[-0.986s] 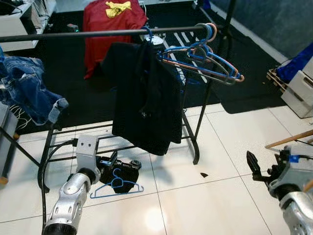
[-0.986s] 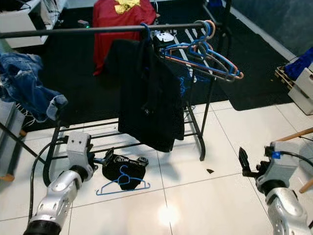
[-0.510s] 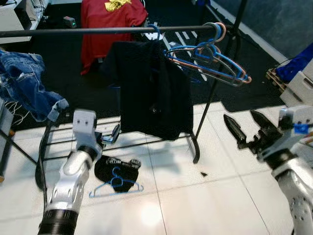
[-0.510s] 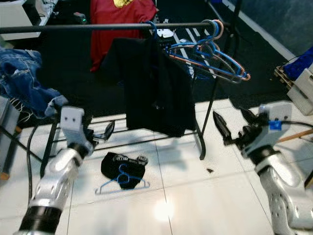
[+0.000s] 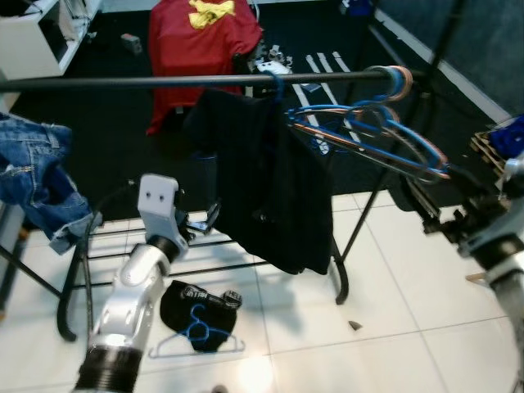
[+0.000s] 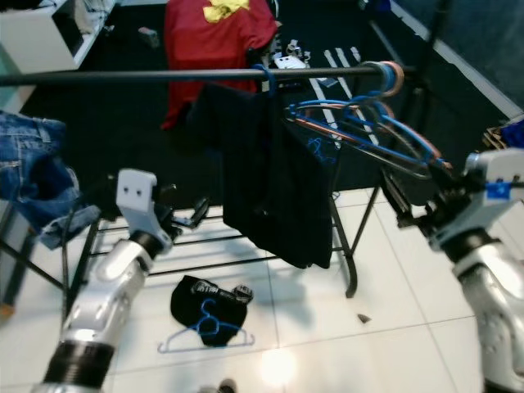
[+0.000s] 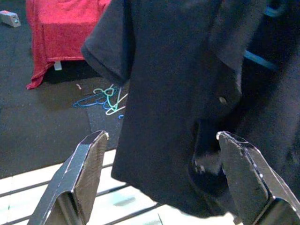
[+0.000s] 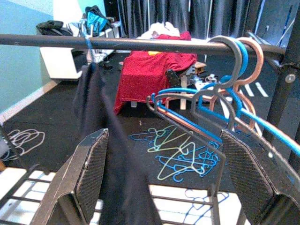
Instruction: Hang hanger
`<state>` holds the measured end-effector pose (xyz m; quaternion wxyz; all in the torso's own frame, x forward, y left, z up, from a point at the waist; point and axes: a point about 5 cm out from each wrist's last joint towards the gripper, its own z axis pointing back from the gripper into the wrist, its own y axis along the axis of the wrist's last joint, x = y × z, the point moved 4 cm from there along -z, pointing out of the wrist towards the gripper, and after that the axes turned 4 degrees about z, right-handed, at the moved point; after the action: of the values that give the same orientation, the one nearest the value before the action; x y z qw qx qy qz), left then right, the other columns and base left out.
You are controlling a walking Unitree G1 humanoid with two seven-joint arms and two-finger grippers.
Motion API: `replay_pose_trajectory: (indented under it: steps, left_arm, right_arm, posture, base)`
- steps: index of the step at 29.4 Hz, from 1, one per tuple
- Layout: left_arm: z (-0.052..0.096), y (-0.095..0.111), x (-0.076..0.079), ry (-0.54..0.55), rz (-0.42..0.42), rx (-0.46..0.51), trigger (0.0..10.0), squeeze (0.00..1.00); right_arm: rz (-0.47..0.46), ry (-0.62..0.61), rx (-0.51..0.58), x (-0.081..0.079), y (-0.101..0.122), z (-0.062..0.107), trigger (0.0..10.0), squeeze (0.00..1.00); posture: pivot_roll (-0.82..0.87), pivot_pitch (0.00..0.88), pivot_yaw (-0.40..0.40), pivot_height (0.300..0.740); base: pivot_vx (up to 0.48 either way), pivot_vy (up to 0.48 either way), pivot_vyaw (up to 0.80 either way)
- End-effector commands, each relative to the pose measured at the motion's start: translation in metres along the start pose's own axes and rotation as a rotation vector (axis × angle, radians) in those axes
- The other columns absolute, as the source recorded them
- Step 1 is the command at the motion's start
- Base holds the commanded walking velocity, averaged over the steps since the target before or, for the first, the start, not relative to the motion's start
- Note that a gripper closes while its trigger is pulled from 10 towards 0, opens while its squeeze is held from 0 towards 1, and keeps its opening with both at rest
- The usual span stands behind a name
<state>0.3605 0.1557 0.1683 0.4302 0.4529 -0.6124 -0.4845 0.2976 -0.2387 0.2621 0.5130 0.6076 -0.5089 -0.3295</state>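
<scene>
Both end effectors (image 7: 159,178) (image 8: 166,173) raised, agape and empty; several floor hangers (image 5: 196,334), one black shirt (image 5: 274,196).

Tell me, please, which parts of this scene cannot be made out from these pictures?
- Blue hanger inside the black shirt: hidden by the cloth in the eye views; its hook alone shows on the rail.
- Dark item on the floor: too small to identify; a blue floor hanger lies over it.
- Jeans: cut off by the left eye view's edge.
- Loose hangers on the dark mat: too tangled to count, right wrist view.
</scene>
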Motion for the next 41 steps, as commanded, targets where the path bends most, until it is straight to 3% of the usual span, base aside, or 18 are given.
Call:
replay_pose_trajectory:
  steps: [1,5,10,13,15,18,22,25,27,31,36,39,41]
  left_arm:
    - [0.002,-0.006,0.003,-0.013,0.007,-0.024,10.0,0.0]
    - [0.003,-0.005,0.004,-0.015,0.008,-0.025,10.0,0.0]
    - [0.003,-0.004,0.006,-0.017,0.007,-0.024,10.0,0.0]
    - [0.002,-0.003,0.003,0.011,0.0,-0.026,10.0,0.0]
    - [0.002,-0.003,0.003,0.011,0.0,-0.026,10.0,0.0]
    - [0.002,-0.003,0.001,0.027,-0.006,-0.03,10.0,0.0]
    - [0.002,-0.003,0.001,0.028,-0.007,-0.032,10.0,0.0]
    - [0.002,-0.004,0.001,0.027,-0.008,-0.035,10.0,0.0]
    - [0.002,-0.004,0.004,0.015,-0.012,-0.037,10.0,0.0]
    - [0.002,-0.004,0.005,0.008,-0.017,-0.037,10.0,0.0]
    - [0.002,-0.002,0.006,0.002,-0.022,-0.036,10.0,0.0]
    - [0.002,-0.002,0.006,0.002,-0.022,-0.036,10.0,0.0]
    - [0.003,0.0,0.007,-0.002,-0.027,-0.035,10.0,0.0]
  right_arm:
    - [0.0,0.012,-0.012,0.001,0.001,0.003,10.0,0.0]
    - [0.0,0.047,-0.016,-0.002,0.002,0.002,10.0,0.0]
    - [0.004,0.174,-0.059,-0.015,0.0,0.004,10.0,0.0]
    - [-0.018,0.294,-0.08,-0.029,0.0,0.01,10.0,0.0]
    - [-0.018,0.294,-0.08,-0.029,0.0,0.01,10.0,0.0]
    - [-0.06,0.418,-0.118,-0.046,-0.002,0.019,10.0,0.0]
    - [-0.051,0.443,-0.137,-0.05,-0.005,0.022,10.0,0.0]
    - [-0.032,0.404,-0.162,-0.045,-0.01,0.021,10.0,0.0]
    - [0.007,0.319,-0.197,-0.033,-0.02,0.016,10.0,0.0]
    - [0.025,0.304,-0.232,-0.033,-0.028,0.014,10.0,0.0]
    - [0.088,0.273,-0.339,-0.031,-0.056,0.005,10.0,0.0]
    - [0.088,0.273,-0.339,-0.031,-0.056,0.005,10.0,0.0]
    - [0.124,0.213,-0.409,-0.022,-0.071,-0.007,10.0,0.0]
  posture:
    - [-0.08,0.183,-0.01,0.74]
    - [-0.08,0.183,-0.01,0.74]
    - [-0.08,0.185,-0.012,0.74]
    - [-0.08,0.186,-0.013,0.74]
    - [-0.08,0.186,-0.013,0.74]
    - [-0.08,0.189,-0.013,0.74]
    - [-0.08,0.19,-0.013,0.74]
    - [-0.08,0.191,-0.011,0.74]
    - [-0.08,0.195,-0.008,0.74]
    - [-0.08,0.197,-0.006,0.74]
    - [-0.07,0.202,-0.004,0.74]
    - [-0.07,0.202,-0.004,0.74]
    - [-0.06,0.208,-0.006,0.74]
  base:
    - [0.428,0.0,0.0]
    - [0.428,0.0,0.0]
    - [0.427,0.0,0.0]
    - [0.212,0.0,0.8]
    - [0.0,0.0,0.8]
    - [0.0,0.0,0.8]
    - [0.0,0.0,0.6]
    - [0.0,0.0,0.0]
    - [0.0,0.0,0.0]
    - [0.0,0.0,0.0]
    - [0.0,0.0,0.0]
    - [0.0,0.0,0.0]
    - [0.0,0.0,0.0]
